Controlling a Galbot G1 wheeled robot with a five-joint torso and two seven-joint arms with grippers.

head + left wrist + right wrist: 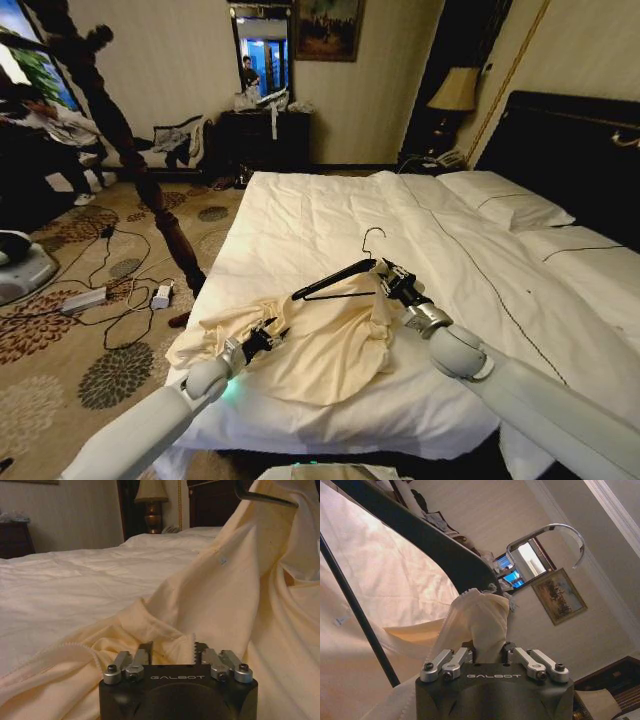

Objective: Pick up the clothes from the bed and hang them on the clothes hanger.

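Observation:
The clothes point(330, 350), a cream wrinkled shirt, lie bunched on the near left part of the bed point(330, 210) and rise toward the black clothes hanger point(335, 277). My right gripper point(385, 275) holds a bunch of shirt fabric just below the hanger's neck, lifted above the duvet. In the right wrist view that gripper point(487, 655) is shut on the cream bunch point(477, 615), under the hanger's arm point(435, 545) and its wire hook point(560, 530). My left gripper point(268, 334) sits low at the shirt's near edge. Its fingers point(200, 650) are closing on a fold of the shirt point(225, 595).
A tall dark branched coat stand point(150, 190) leans beside the bed's left side. Cables and a power strip point(85, 298) lie on the patterned carpet. White pillows point(500, 195) and the black headboard point(570, 150) are at the far right, with a lamp point(455, 90) beyond.

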